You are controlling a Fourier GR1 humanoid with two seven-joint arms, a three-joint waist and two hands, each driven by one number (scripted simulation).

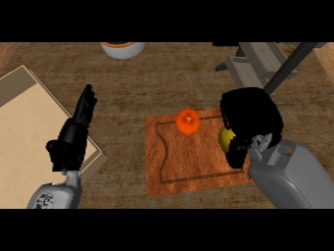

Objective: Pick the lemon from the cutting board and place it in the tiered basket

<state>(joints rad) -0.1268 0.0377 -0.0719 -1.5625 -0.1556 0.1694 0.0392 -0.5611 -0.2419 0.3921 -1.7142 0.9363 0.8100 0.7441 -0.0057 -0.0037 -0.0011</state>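
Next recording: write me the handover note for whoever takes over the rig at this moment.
Left hand: open, resting left of the cutting board.
Right hand: curled round the lemon at the board's right edge; lifted or not, cannot tell.
An orange fruit lies on the board.
Done: lemon grasped.
Left: carry it to the tiered basket at top right and release.
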